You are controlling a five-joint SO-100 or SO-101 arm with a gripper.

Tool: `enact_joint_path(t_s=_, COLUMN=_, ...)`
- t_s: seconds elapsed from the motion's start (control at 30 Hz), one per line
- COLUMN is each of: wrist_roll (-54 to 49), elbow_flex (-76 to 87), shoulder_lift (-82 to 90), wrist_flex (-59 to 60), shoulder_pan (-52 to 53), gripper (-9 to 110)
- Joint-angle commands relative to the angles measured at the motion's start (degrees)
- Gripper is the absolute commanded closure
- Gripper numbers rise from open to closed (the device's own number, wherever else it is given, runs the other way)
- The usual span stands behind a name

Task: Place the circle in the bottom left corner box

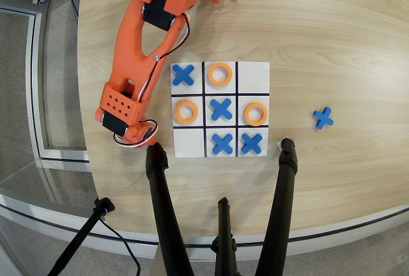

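The white 3x3 paper grid (253, 73) lies mid-table in the overhead view. Orange rings sit in the top middle cell (220, 66), the middle left cell (178, 113) and the middle right cell (255, 105). Blue crosses fill the top left (183, 75), centre (221, 108), bottom middle (222, 143) and bottom right (252, 143) cells. The bottom left corner cell (188, 142) is blank. My orange arm reaches down the left side, and my gripper (138, 134) points down just left of that cell. Its jaws are hidden under the wrist, and no ring shows in them.
One loose blue cross (323, 117) lies on the wood to the right of the grid. Black tripod legs (161, 206) (282, 199) stand on the table's near edge below the grid. The table edge curves close at the left of my arm.
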Motion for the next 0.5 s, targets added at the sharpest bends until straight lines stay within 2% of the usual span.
enact_joint_path(t_s=0.0, wrist_roll=-0.53, elbow_flex=-2.72, shoulder_lift=-1.67, wrist_flex=2.99, shoulder_pan=0.09, gripper=78)
enact_joint_path(t_s=0.47, wrist_roll=-7.91, elbow_flex=-1.93, shoulder_lift=-1.58, wrist_flex=6.15, shoulder_pan=0.62, gripper=82)
